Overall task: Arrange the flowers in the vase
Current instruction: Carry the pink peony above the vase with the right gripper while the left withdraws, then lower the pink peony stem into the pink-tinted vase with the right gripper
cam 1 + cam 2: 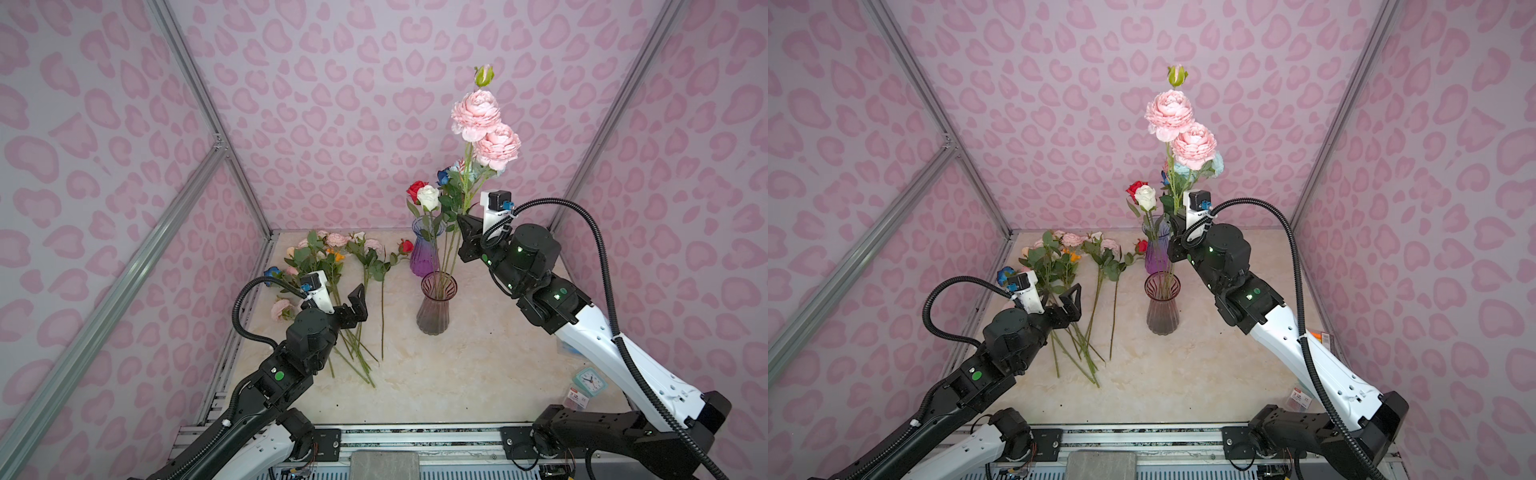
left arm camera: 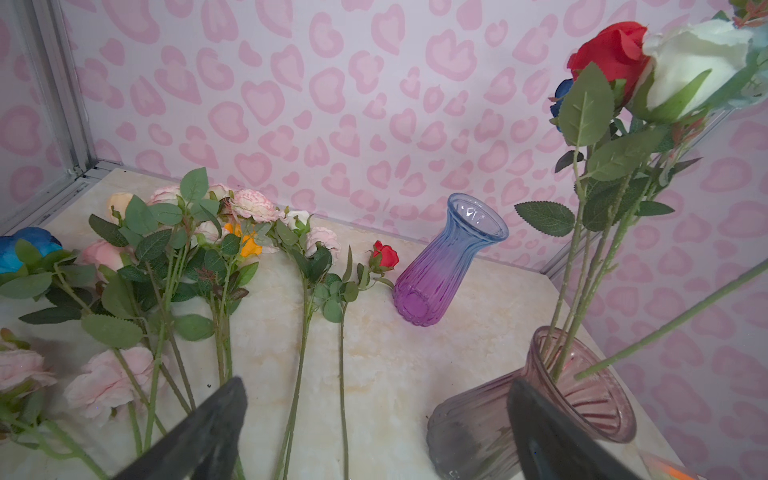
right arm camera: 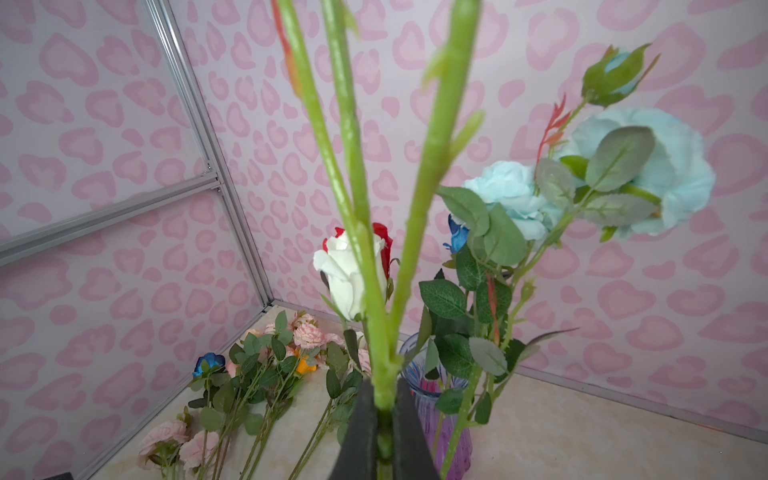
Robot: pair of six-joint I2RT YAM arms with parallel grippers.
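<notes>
The flowers are in two lots. The loose ones lie on the left half of the bench, heads toward the back wall and stems fanned toward me. They are pink, cream and orange, with a blue one at the far left edge and a small red bud just beside the purple vase. The rest stand in the vase, the smoky pink one near the bench's middle: a red rose, a white rose, a dark blue rose and pale blue heads behind them. The peony spray rises highest, with two full pink heads and a green bud on top. My right tool is pinching its stem well below the heads and above the vase, and in the left wrist view that stem slants down into the vase's mouth. The purple vase stands upright behind the smoky one, apart from it. My left tool is spread wide and empty, hovering over the loose stems to the left of the vase. A small clock lies near the bench's right edge, beside my right arm
</notes>
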